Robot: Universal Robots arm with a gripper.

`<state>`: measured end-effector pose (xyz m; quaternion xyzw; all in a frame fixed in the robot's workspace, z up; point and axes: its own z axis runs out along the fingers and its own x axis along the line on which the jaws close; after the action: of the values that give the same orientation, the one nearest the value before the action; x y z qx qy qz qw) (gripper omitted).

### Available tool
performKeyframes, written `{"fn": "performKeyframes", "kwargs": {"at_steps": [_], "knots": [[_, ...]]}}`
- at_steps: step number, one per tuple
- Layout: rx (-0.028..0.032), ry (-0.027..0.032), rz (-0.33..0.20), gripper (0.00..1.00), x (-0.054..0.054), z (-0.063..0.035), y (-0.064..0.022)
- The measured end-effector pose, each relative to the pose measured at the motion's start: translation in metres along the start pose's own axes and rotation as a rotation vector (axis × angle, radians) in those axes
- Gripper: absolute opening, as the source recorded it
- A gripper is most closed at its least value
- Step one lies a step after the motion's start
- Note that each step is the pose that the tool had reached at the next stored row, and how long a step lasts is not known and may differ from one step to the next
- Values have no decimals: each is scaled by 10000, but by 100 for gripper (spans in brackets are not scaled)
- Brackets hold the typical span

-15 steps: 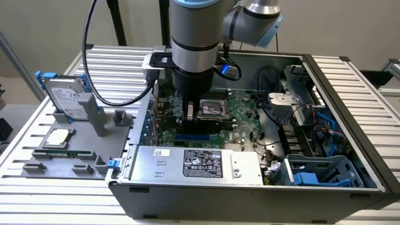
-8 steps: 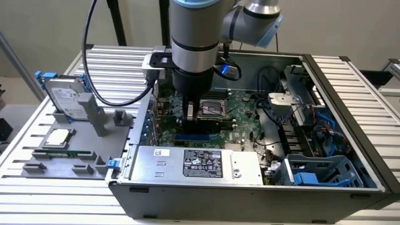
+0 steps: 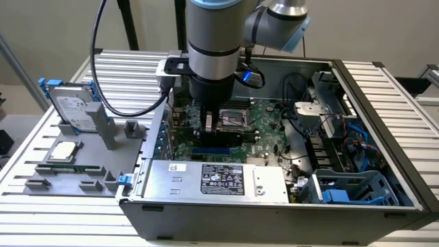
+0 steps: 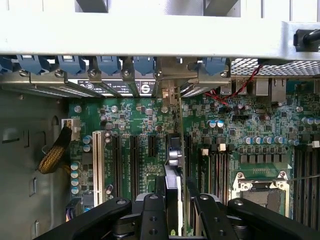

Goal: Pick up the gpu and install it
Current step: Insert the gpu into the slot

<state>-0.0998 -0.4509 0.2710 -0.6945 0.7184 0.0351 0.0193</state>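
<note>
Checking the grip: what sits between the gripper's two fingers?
The gpu, seen edge-on in the wrist view, held by the gripper over the motherboard.

No legible text, even on the power supply label (image 3: 223,180)

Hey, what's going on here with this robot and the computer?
A robot arm reaches down into an open PC case. Its jaws hold the gpu on edge above the motherboard, in line with the expansion slots. I cannot tell whether the card is seated in a slot yet. A hard drive and a CPU sit on the grey holder outside the case.
</note>
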Motion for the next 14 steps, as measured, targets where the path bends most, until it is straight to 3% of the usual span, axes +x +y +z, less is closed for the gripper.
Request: {"fn": "performKeyframes", "kwargs": {"at_steps": [14], "knots": [[0, 1, 10, 0, 0, 0, 0]]}}
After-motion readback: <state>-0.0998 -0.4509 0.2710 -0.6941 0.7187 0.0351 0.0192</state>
